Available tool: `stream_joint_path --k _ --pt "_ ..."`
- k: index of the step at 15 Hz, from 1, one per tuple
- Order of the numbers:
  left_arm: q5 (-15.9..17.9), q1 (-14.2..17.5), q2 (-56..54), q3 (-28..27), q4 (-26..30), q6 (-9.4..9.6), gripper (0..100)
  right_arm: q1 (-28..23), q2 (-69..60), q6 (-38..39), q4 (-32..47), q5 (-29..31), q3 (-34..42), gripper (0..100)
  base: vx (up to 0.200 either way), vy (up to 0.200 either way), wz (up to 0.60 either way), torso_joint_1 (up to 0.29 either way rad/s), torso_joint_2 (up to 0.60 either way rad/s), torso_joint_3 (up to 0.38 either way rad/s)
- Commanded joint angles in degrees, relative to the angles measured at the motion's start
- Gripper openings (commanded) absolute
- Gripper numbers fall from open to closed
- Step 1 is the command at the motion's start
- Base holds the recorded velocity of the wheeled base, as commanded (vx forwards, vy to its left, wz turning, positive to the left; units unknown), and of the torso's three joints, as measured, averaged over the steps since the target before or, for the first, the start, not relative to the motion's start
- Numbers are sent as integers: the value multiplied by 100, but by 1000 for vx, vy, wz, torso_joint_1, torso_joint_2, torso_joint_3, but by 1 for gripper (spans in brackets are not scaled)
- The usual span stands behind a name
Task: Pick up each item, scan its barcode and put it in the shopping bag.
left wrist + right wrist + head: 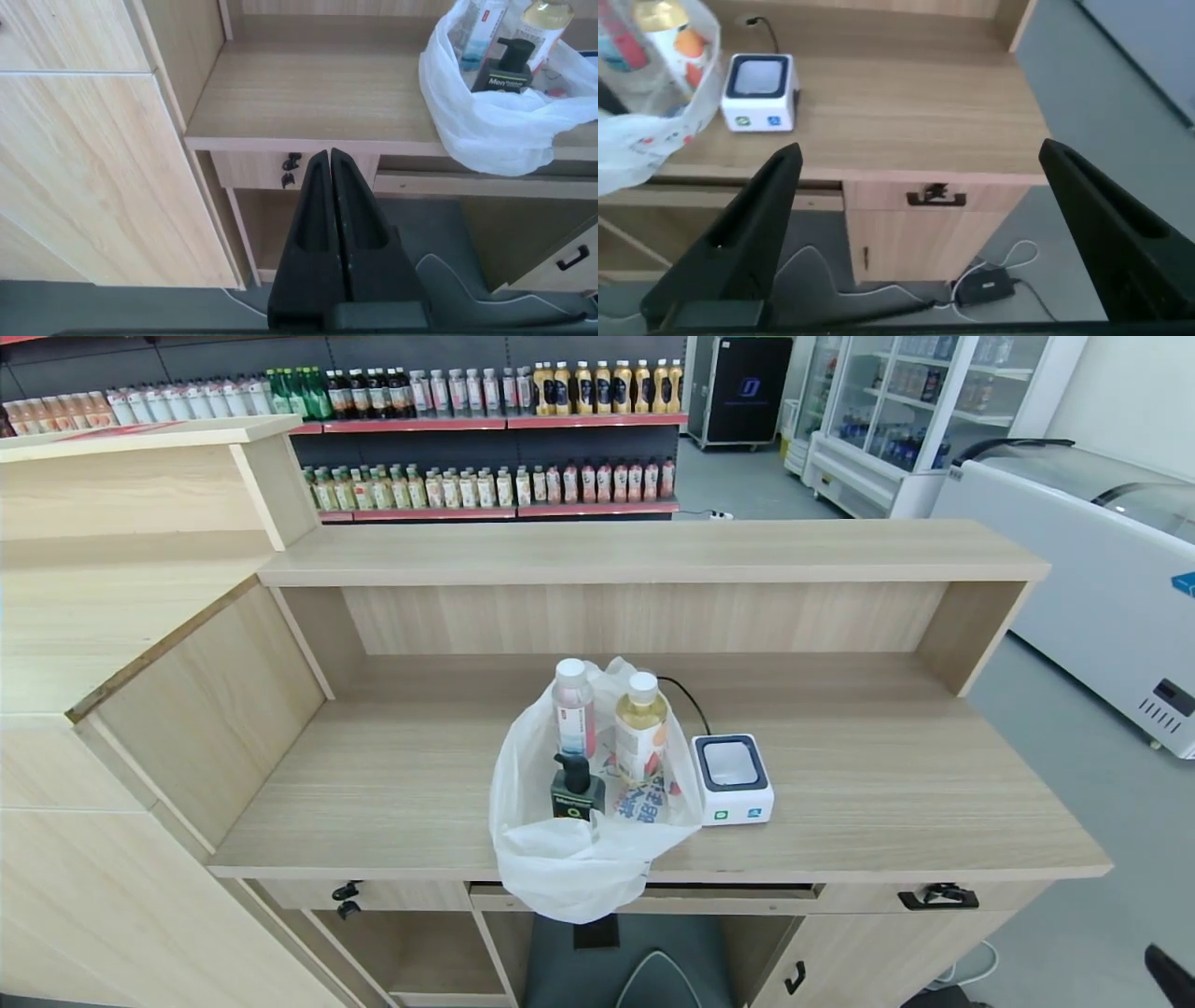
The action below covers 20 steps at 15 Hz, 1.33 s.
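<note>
Status at the bench (887,784): the white shopping bag (569,859) sits at mid-bench, its mouth open and its lower fold hanging over the front edge.

Contents seen inside the bag:
- clear bottle (573,707) with a white cap, upright, at 11 o'clock within the bag;
- yellow drink bottle (640,728), upright, at 1 o'clock, just beside the clear one;
- dark pump bottle (576,789), upright, at 6 o'clock, in front of the other two.

The scanner (732,777) stands at 3 o'clock from the bag, touching or nearly touching its side, window facing up, its cable (691,700) running off toward 12 o'clock.

Left gripper (330,163): held low, short of the bench front and well apart from the bag; its fingers (318,215) are pressed together with nothing between them.

Right gripper (922,154): held low, off the front edge on the scanner's side; its fingers (757,224) are spread wide and hold nothing.

Assessment: every item I can make out is in the bag and neither arm carries anything, so the bagging looks complete or very near it. Whether each barcode was read cannot be confirmed from here. I find nothing outstanding.
</note>
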State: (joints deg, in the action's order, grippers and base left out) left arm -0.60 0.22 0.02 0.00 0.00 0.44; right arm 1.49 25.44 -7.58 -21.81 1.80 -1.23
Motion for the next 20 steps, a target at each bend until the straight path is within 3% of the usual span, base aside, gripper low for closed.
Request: stream_joint_path --k 1,5,20 --pt "-2 -4 -2 0 0 0 0 124 -1797 90 1179 -435 123 100 0 0 0 0 0 0" --pt "-2 4 -2 0 0 0 0 133 -2114 108 1601 -75 123 100 0 0 0 0 0 0" --pt "-2 4 -2 0 0 0 0 133 -2114 178 1610 -75 123 100 0 0 0 0 0 0"
